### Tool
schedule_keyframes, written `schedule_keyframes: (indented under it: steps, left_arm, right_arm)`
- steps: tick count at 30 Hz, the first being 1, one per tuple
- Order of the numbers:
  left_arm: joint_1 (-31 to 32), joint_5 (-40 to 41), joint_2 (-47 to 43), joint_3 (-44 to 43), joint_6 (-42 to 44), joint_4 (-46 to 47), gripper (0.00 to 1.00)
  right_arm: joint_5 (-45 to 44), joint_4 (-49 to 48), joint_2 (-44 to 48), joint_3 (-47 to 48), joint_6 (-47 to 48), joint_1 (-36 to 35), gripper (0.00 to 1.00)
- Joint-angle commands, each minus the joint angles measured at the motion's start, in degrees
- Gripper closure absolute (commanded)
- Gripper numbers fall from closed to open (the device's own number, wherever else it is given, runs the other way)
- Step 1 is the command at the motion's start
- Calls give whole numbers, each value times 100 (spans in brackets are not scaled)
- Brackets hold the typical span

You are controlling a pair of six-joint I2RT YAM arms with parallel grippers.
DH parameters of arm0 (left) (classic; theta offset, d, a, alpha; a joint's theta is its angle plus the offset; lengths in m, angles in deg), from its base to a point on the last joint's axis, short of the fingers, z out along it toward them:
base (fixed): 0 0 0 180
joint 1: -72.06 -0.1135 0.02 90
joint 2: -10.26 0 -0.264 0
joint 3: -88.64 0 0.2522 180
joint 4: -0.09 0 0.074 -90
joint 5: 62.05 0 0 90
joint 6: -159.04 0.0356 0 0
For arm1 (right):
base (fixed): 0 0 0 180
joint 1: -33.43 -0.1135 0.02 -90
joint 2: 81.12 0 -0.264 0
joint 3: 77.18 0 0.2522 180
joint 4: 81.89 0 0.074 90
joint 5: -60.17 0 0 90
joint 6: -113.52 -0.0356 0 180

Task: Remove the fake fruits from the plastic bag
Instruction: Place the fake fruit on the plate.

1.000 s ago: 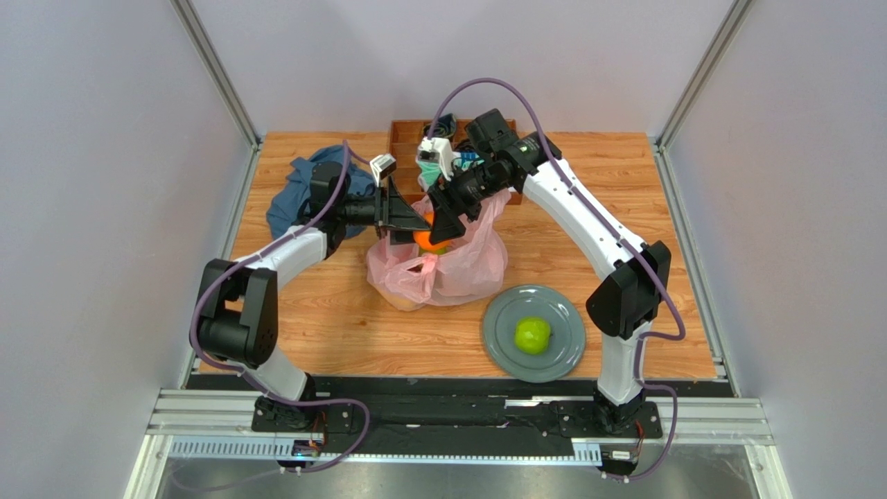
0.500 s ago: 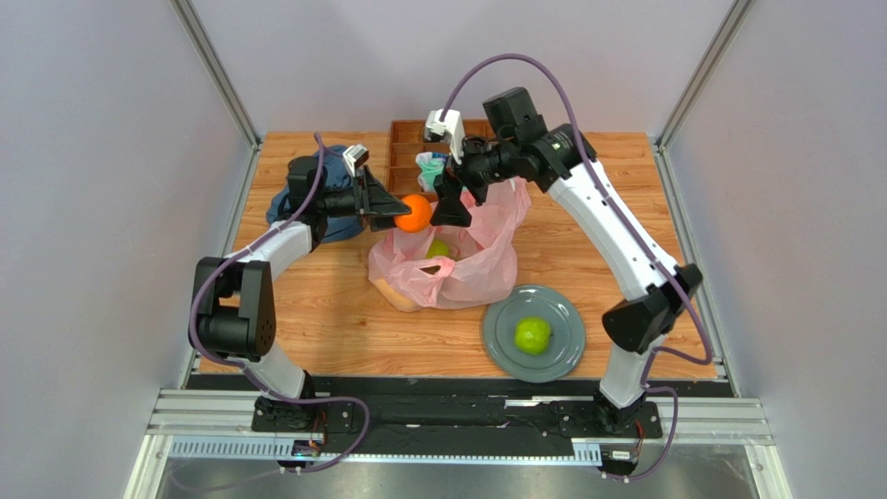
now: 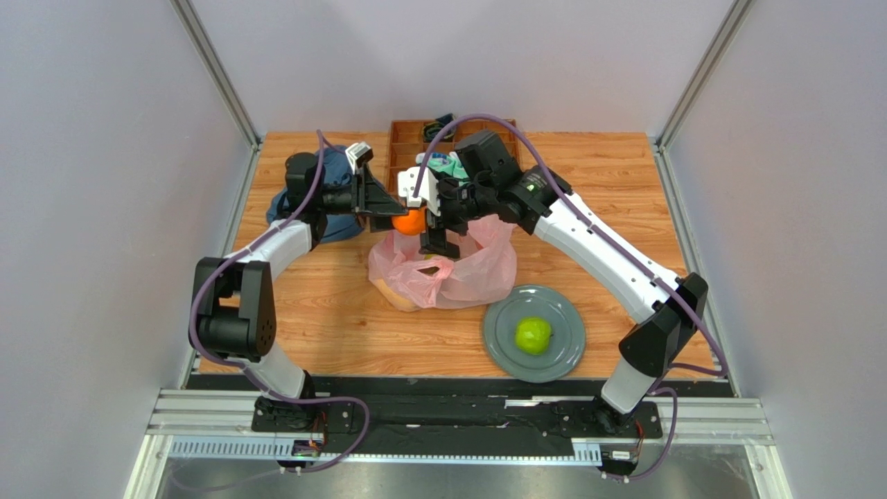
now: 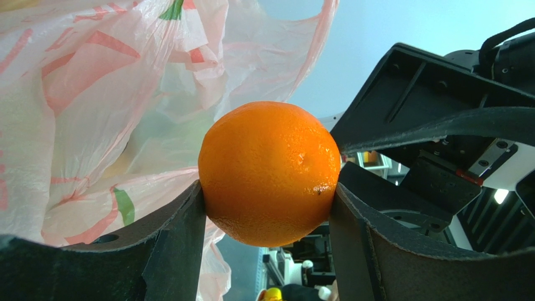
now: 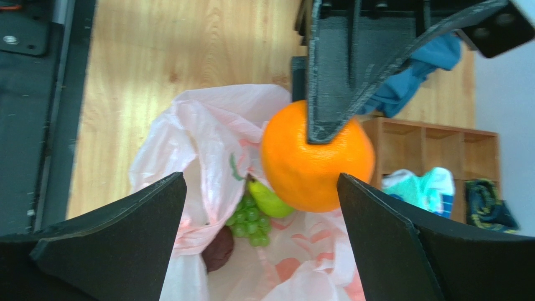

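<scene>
Left fingers [image 4: 169,244] are clamped on the orange [image 4: 270,172], held in the air over the mouth of the plastic bag [image 3: 458,272]. Right fingers [image 5: 107,244] are spread wide with nothing in them, pointing down at the bag just beside the orange.

In the bag: green grapes [image 5: 248,219], a green fruit [image 5: 267,199] and a dark plum [image 5: 218,248]. A green apple [image 3: 533,335] sits on the grey plate [image 3: 500,343], right of the bag.

The wood-grain tabletop [image 3: 333,312] has a blue cloth [image 3: 283,208] at back left and a compartmented wooden tray [image 3: 406,140] at back centre. Plain pale walls [image 3: 104,156] close it in on three sides.
</scene>
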Motion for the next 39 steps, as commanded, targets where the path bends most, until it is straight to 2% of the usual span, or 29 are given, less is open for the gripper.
schedule_keyframes:
  steps: [1,10,13,14,16,17,19,20,22,23,24,27,29,30,32,34,35,36,39]
  left_arm:
    - [61,-345,-349,-133,-110,283,100]
    - [149,-389,-472,-18,-75,231,100]
    - [184,-398,-446,-88,-31,143,99]
    - [184,-380,-446,-124,248,-292,86]
    - [176,-275,-455,-351,880,-1162,72]
    - [158,-187,-481,-457,1718,-2237,58]
    - [106,311,-638,-791,2610,-3350,47]
    - [53,506,-718,-879,3363,-4130,33]
    - [18,962,-1042,-933,3861,-4462,27]
    - [17,1104,-1166,-898,4263,-4619,12]
    - [17,1245,-1280,-854,4493,-4725,5]
    - [26,1806,-1597,-748,5048,-4954,4]
    - [26,1975,-1615,-730,5190,-5104,4]
    - [26,2028,-1563,-748,5198,-5130,4]
    - [26,2002,-1475,-765,5164,-5140,4]
    - [26,1976,-1378,-765,4972,-4965,3]
    - [26,1976,-1360,-748,4909,-4877,3]
    - [26,1993,-1351,-730,4839,-4789,3]
    - [26,1897,-1316,-739,4627,-4594,3]
  right_arm:
    - [-388,-729,-100,14,264,-27,0]
    - [-424,-853,-197,-206,562,-27,1]
    - [-380,-677,-381,13,441,-27,14]
    - [-371,-650,-399,101,327,-27,26]
    - [-380,-650,-321,339,159,-18,37]
    - [-406,-641,-242,383,28,-9,47]
    - [-564,-571,99,410,-34,0,52]
    - [-608,-475,250,375,-122,43,53]
    - [-713,-413,810,165,-306,227,54]
    - [-783,-317,1022,102,-490,315,54]
    - [-923,-229,1190,24,-553,421,54]
    - [-1118,201,1753,-161,-877,1035,55]
    - [-1179,623,2095,-423,-1053,1720,55]
    - [-1136,737,2219,-547,-1246,2288,55]
    - [-900,1185,2526,-1048,-1257,2853,55]
    - [-741,1606,2720,-1600,-775,3520,54]
    - [-679,1757,2877,-2230,-477,3672,53]
    - [-670,1889,2923,-2549,144,3865,53]
    - [-907,2215,2976,-3640,991,3920,53]
